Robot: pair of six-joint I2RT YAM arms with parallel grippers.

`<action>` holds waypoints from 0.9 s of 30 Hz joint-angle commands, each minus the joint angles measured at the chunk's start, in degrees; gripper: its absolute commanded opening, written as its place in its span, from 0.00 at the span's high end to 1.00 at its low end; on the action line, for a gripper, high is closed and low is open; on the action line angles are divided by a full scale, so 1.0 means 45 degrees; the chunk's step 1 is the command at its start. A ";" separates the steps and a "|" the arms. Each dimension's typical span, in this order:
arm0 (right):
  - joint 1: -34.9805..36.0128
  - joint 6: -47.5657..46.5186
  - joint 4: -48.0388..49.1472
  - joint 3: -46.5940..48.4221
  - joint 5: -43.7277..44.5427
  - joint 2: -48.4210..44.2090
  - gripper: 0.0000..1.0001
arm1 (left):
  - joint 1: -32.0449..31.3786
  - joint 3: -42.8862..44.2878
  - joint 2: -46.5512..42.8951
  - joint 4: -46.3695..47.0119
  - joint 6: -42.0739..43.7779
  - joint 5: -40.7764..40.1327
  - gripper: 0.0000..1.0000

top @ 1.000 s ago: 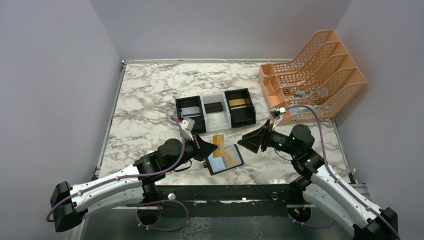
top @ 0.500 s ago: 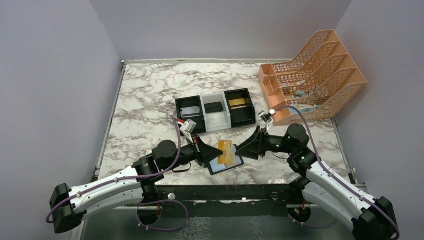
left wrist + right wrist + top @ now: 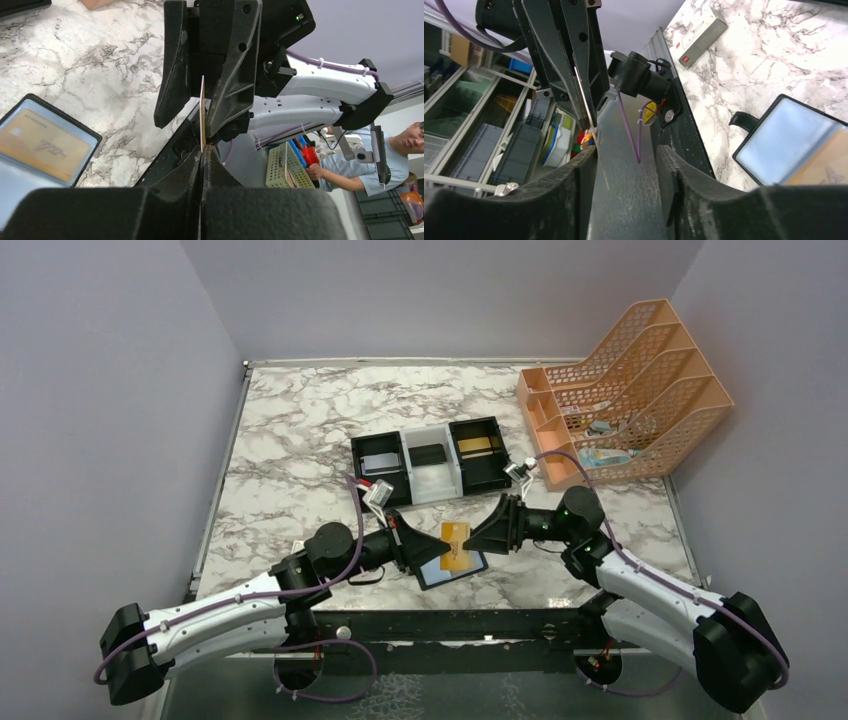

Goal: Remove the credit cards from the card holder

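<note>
Left tool (image 3: 430,540) is clenched on one end of a gold card (image 3: 455,531), lifted well above the open black card holder (image 3: 432,570). The holder lies flat on the tabletop (image 3: 300,440) with another gold card (image 3: 463,560) in its right pocket. Right tool (image 3: 474,538) is about half open, one finger on each side of the lifted card's other end, not clamped on it.

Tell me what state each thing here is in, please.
gold card: lifted clear, held roughly flat.
left pincer: shut on the gold card.
right pincer: open, jaws either side of that card.
card holder: lying open.
other card: tucked in the holder's pocket.
</note>
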 commanded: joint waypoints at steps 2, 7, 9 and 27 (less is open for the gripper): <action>0.0153 0.0827 0.2373 0.0418 -0.0821 0.0764 0.60 | -0.0055 0.0204 0.0269 0.0891 -0.0058 -0.0212 1.00; 0.0163 0.1514 0.3559 0.0252 -0.1335 0.1213 0.71 | -0.0055 0.0213 0.0577 0.0917 -0.0058 -0.0777 1.00; 0.0157 0.1561 0.3712 0.0326 -0.1552 0.1374 0.80 | -0.0047 0.0264 0.0691 0.0917 -0.0025 -0.0946 1.00; 0.0152 0.1421 0.3532 0.1319 -0.1938 0.2446 0.99 | 0.0136 0.0459 0.0388 0.0248 0.0786 -0.2742 0.94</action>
